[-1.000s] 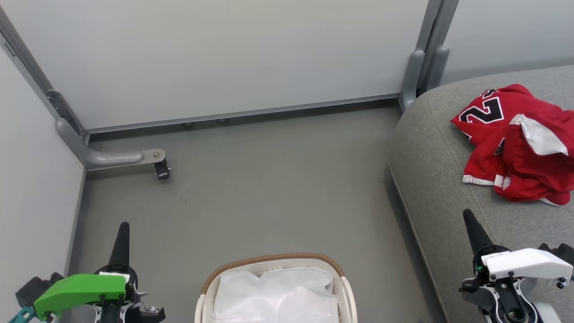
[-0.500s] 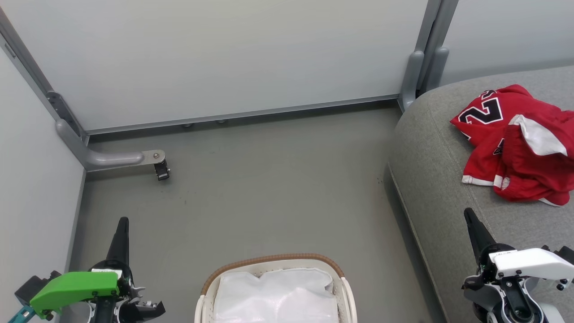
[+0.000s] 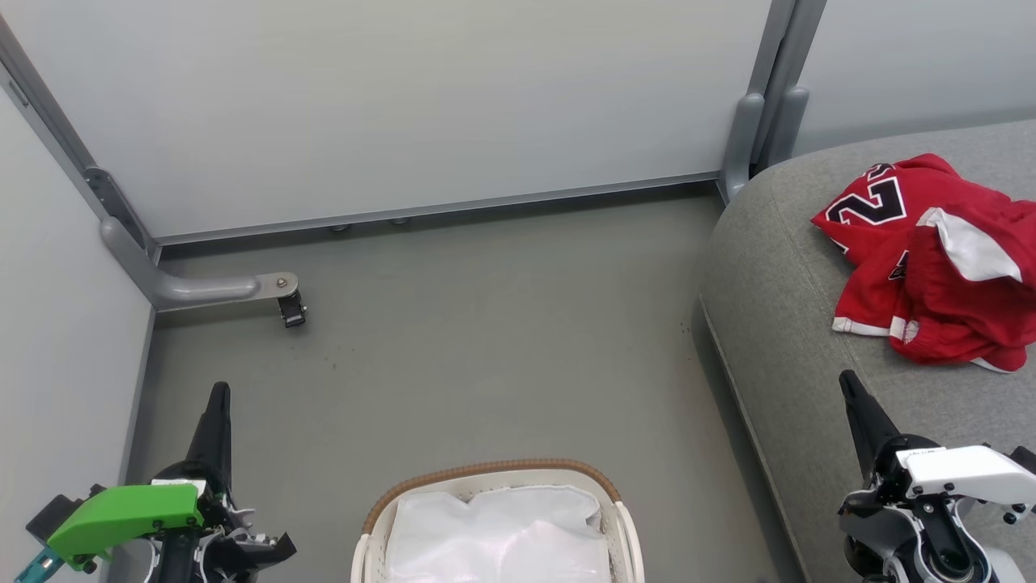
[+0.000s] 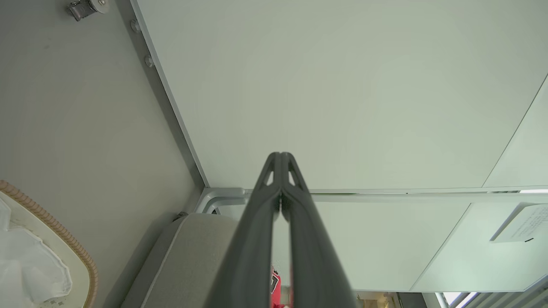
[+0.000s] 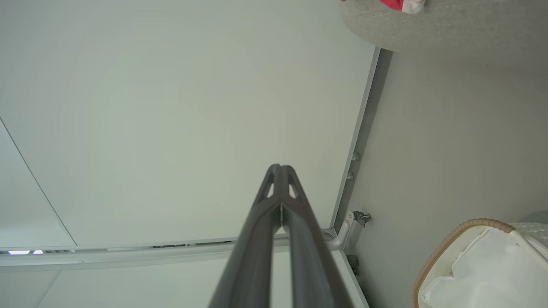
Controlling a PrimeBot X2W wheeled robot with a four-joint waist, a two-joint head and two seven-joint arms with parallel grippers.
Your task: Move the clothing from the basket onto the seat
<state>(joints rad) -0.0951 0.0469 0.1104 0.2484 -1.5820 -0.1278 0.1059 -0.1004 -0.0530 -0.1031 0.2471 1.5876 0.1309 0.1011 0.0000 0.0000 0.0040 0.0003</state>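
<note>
Looking down from the robot's head, the basket (image 3: 494, 470) sits on the grey floor (image 3: 486, 340) with nothing in it but its crumpled white liner (image 3: 498, 534). The clothing (image 3: 931, 267) is well apart from the basket, beyond it and to its right. Both red pieces lie in one rumpled heap on the seat (image 3: 777, 340), the jersey's black numerals facing up on the side nearer the basket. The left tool (image 3: 218, 393) hangs over the floor to the basket's left, and the right tool (image 3: 847, 379) hangs by the seat's edge to the basket's right. Each shows as one dark spike and holds nothing. Beyond the basket stands a pale wall panel (image 3: 405, 105), with a small caster (image 3: 291, 309) on a metal foot off to the basket's far left.

From the left wrist, the left tool's two fingers (image 4: 257, 239) are pressed together at the tips with nothing between them. The basket's woven rim curves in beside them, with the rounded corner of the seat just past it. A sliver of red clothing shows through the slit lower down between the fingers. A paper notice (image 4: 520, 222) hangs on a panel far from the basket.

From the right wrist, the right tool's fingers (image 5: 257, 248) meet at the tips, empty. The basket and its liner lie off to one side of them. A scrap of red with white trim rests on the seat, well away from the basket.
</note>
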